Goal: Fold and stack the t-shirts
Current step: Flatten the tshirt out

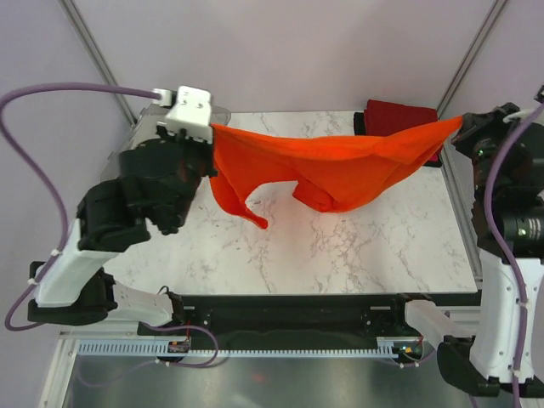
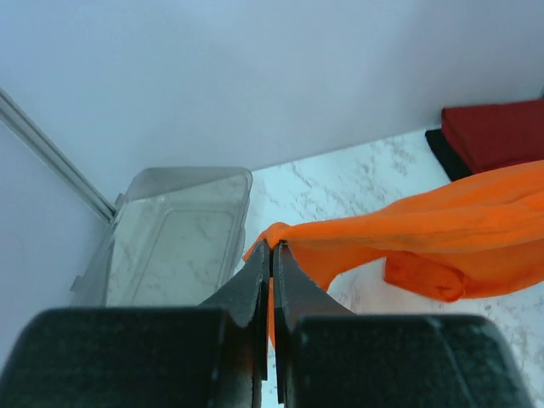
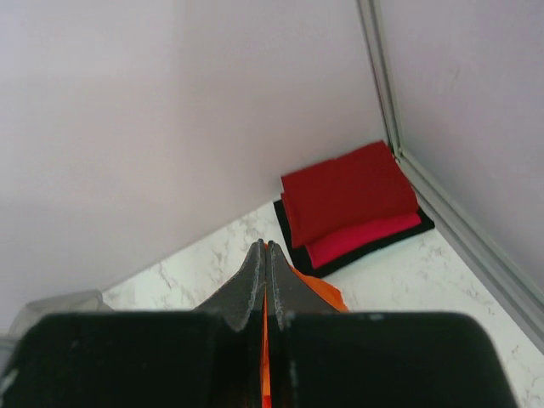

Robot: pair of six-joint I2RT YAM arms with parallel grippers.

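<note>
A bright orange t-shirt [image 1: 331, 166] hangs stretched above the marble table [image 1: 340, 246] between both grippers. My left gripper [image 1: 211, 129] is shut on its left edge, seen pinched between the jaws [image 2: 274, 246]. My right gripper [image 1: 463, 123] is shut on the opposite edge, with orange cloth [image 3: 319, 293] showing between and beside its jaws [image 3: 265, 246]. The middle of the shirt sags, and one tail droops low toward the table [image 1: 255, 217]. At the back right corner lies a stack of folded t-shirts [image 3: 348, 204]: dark red on top, pinkish-red under it, black at the bottom.
A clear plastic bin [image 2: 174, 238] stands at the back left corner, beside my left gripper. Metal frame posts [image 3: 387, 93] and pale walls close in the back and sides of the table.
</note>
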